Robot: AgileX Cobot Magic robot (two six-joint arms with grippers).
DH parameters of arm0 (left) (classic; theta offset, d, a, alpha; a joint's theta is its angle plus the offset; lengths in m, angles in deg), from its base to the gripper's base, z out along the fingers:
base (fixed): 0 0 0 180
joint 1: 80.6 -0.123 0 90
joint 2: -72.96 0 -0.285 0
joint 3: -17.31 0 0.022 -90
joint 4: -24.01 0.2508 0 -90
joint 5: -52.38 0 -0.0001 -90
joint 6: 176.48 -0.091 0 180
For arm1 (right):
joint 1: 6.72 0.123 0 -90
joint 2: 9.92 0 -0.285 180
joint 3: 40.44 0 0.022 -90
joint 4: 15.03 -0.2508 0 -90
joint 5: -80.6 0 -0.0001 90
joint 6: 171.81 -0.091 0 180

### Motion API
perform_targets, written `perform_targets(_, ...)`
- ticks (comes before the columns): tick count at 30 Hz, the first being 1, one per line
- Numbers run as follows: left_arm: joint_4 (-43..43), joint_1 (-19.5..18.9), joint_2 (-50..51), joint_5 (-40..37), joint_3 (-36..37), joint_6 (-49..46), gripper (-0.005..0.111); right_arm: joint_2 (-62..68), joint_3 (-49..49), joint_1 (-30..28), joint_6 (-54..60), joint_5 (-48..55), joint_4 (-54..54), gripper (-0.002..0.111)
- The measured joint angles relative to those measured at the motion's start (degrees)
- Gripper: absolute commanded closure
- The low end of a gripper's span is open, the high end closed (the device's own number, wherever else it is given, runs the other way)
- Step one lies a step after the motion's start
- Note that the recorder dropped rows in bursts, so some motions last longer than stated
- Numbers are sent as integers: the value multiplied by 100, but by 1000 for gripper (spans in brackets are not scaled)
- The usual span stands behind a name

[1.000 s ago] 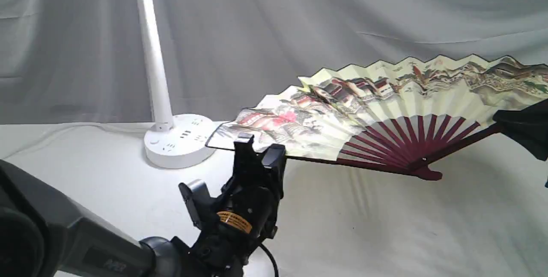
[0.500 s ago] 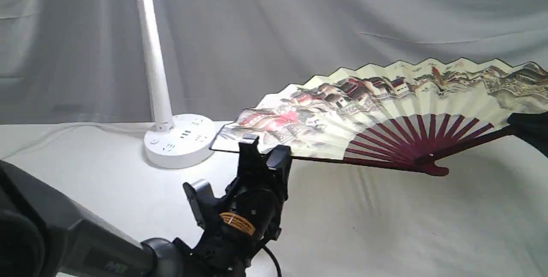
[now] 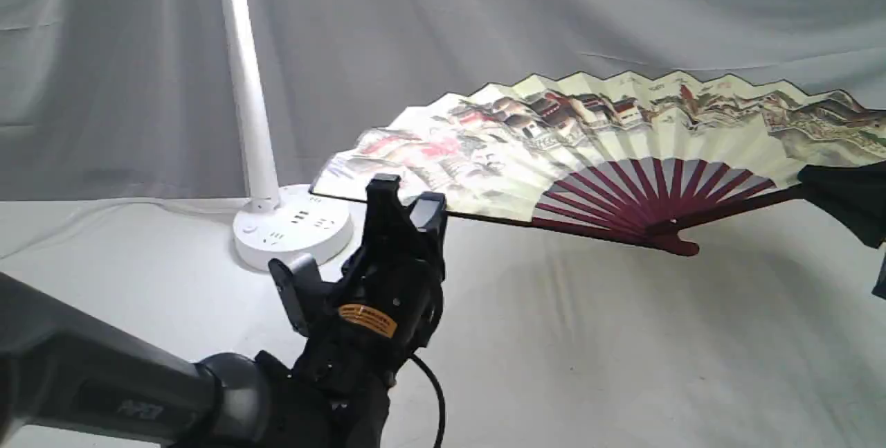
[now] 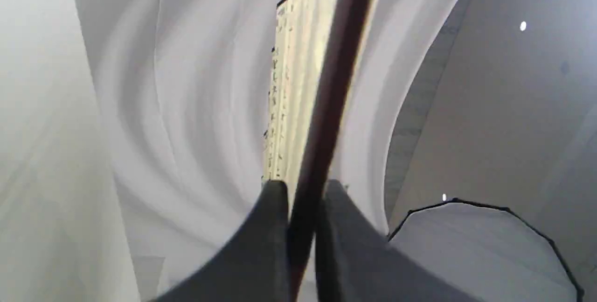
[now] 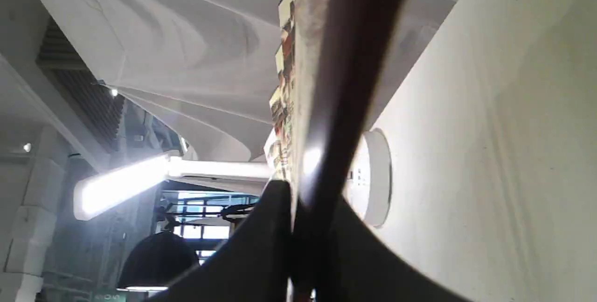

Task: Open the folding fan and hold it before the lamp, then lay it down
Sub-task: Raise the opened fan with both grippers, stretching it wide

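Black and grey metal of the left arm (image 3: 104,379) fills the lower left of the exterior view. Its left gripper (image 3: 406,197) points upward, jaws pinched shut on the outer maroon rib at the left end of the folding fan (image 3: 609,133). The left wrist view shows that dark rib clamped between the two pads (image 4: 273,227), with cream paper running away beyond them. The fan is spread fully open and held clear of the white cloth-covered table (image 3: 588,358). It stretches from the centre of the frame to the right edge, painted face tilted up and the pivot of its ribs low at centre right. At the right edge the black right gripper (image 3: 813,193) is closed on the opposite outer rib; in the right wrist view its fingers (image 5: 266,236) press that rib from both sides. Farther back, at upper left, stands the white lamp (image 3: 252,109). Its round base sits just behind the fan's left corner, and its flat head runs along the top of the frame, glowing in the right wrist view. Pale draped backdrop (image 3: 554,12) hangs behind everything.
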State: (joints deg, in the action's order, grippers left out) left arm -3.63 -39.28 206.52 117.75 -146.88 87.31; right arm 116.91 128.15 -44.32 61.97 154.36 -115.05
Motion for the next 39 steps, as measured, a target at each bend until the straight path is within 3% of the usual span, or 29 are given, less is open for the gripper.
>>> perform_targets(6, -507, 0, -328, -29, 331, -271, 107, -14, 0, 349, -101, -20, -145, 108)
perform_targets(31, -2516, -67, -2108, 51, 2963, -316, 107, -14, 0, 2458, -333, -419, -150, 108)
perform_targets(39, -2711, -235, -2540, 55, 3296, -340, 107, -14, 435, 2925, -650, -613, -150, 108)
